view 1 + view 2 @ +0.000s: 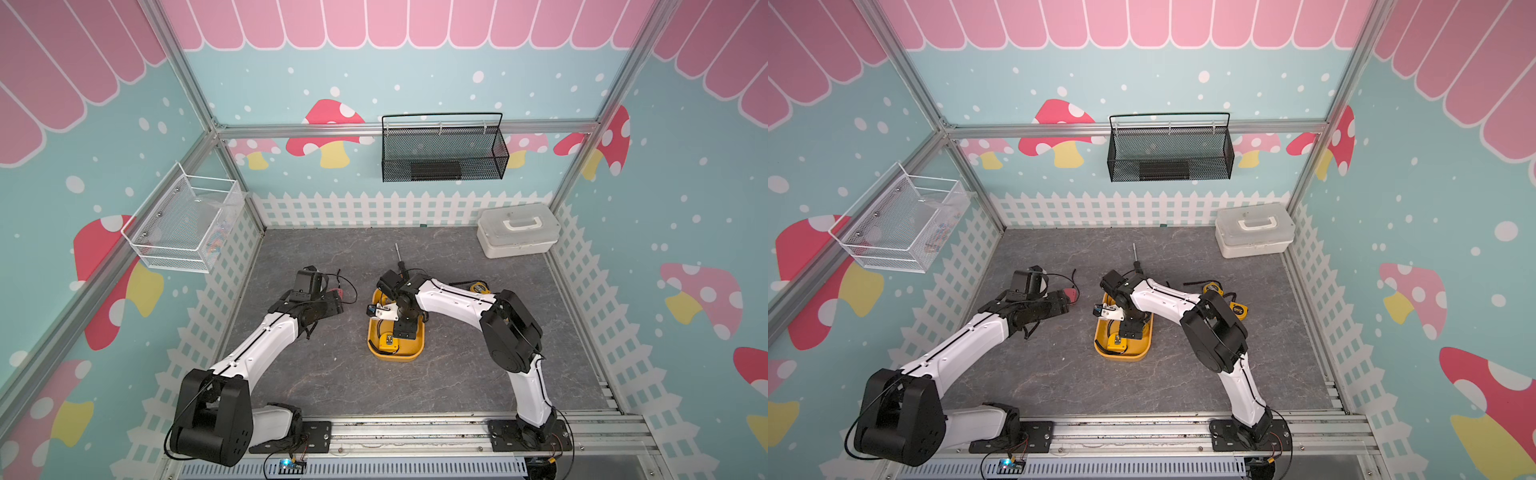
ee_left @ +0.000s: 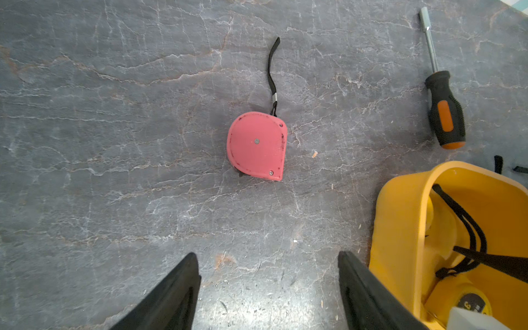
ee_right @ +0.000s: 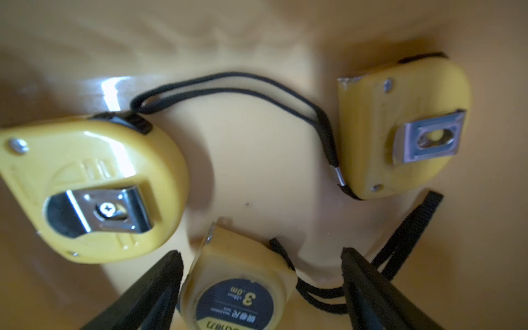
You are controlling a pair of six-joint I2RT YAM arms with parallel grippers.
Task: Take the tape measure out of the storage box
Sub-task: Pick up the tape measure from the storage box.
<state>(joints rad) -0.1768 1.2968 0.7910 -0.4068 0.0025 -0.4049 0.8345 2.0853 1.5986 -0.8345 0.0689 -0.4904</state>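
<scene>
- Storage box (image 1: 395, 359): shallow yellow-orange plastic tray with rounded corners and no lid; stands mid-table on the grey marble-patterned table (image 1: 332, 382); three tape measures lie inside.
- Blue-labelled yellow tape measure (image 3: 237, 294): lies flat on the tray floor, label up; directly between the right jaws, nearer one than the other; its mouth corner points away from the wrist, so the case seems to run lengthwise down the gap; its black strap trails off against one jaw.
- Two further yellow tape measures with steel belt clips (image 3: 94, 185) (image 3: 405, 128): clip side up, beyond the jaw tips, one to each side.
- Right arm (image 1: 449, 295): reaches down into the tray; jaws wide, closed on nothing; plainly the nearer arm, needing only a short descent and a squeeze.
- Left arm (image 1: 266, 336): just beside the tray; jaws wide and empty above bare table.
- Pink teardrop-shaped tape measure (image 2: 257, 145): on the table ahead of the left jaws, outside the tray.
- Black-and-orange-handled screwdriver (image 2: 444, 114): on the table beyond the tray.
</scene>
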